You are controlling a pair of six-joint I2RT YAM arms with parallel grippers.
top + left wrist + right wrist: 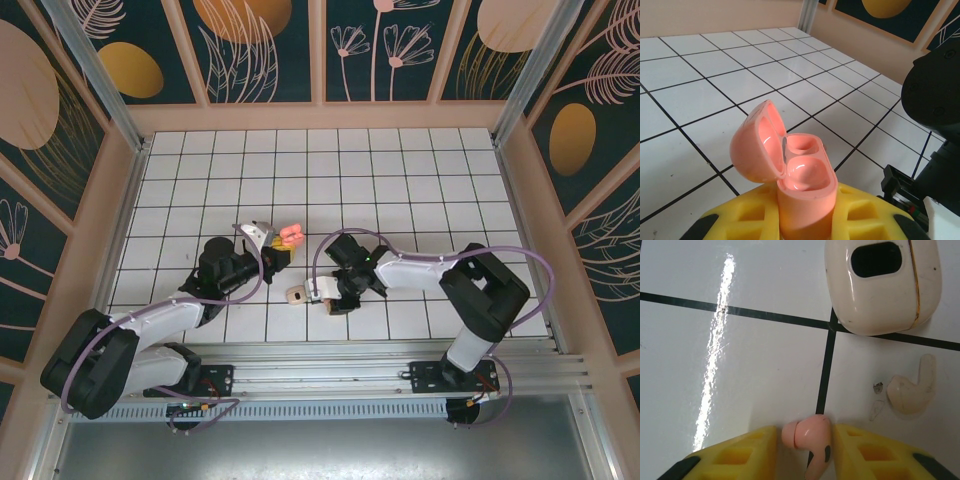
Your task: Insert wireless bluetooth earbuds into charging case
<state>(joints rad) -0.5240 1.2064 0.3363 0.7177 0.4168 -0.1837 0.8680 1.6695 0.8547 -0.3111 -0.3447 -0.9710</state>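
**Left tool (pixel 805 220) clamped on the open coral-pink case (pixel 802 175); right tool (pixel 805 452) astride a pink earbud (pixel 807 436).**
The case stood upright between the left tool's yellow fingers (pixel 865 220), its lid tipped back to the left. On the white tiled desk (pixel 740 380), the pink earbud lay on a grid line between the right tool's fingers, close beside each; whether they pinched it I could not tell. Further right a cream earbud (pixel 912 392) lay on the desk, near a cream case (pixel 882 290).
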